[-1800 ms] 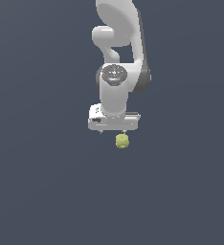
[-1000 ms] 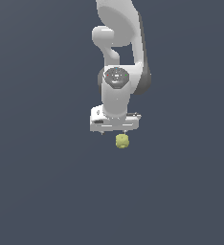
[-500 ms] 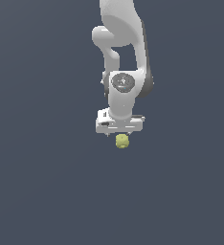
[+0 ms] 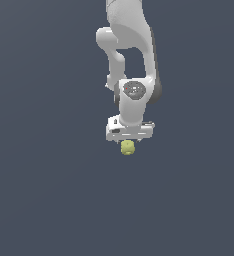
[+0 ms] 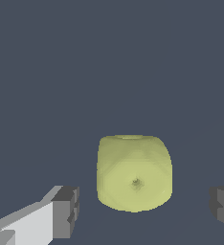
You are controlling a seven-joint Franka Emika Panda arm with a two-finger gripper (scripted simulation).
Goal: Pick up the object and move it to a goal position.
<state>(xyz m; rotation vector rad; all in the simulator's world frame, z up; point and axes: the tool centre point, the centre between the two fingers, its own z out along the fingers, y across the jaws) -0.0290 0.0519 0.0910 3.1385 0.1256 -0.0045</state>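
A: State the gripper [image 4: 129, 142] condition.

B: Spread. In the wrist view the two fingers [image 5: 66, 210] stand on either side of the ball [image 5: 134, 173], with a gap of bare floor between each dark pad and the ball. Neither pad touches it.

A: Ball location?

B: In the exterior view the ball [image 4: 127, 148] shows directly under the gripper body, its top edge against the gripper's lower edge. It lies between the fingers, nearer one pad than the other.

A: Clearance around it?

B: The grey floor [image 4: 49, 190] around it is bare but for the robot in both views. The arm [image 4: 131, 60] descends from the top edge, upright over the ball.
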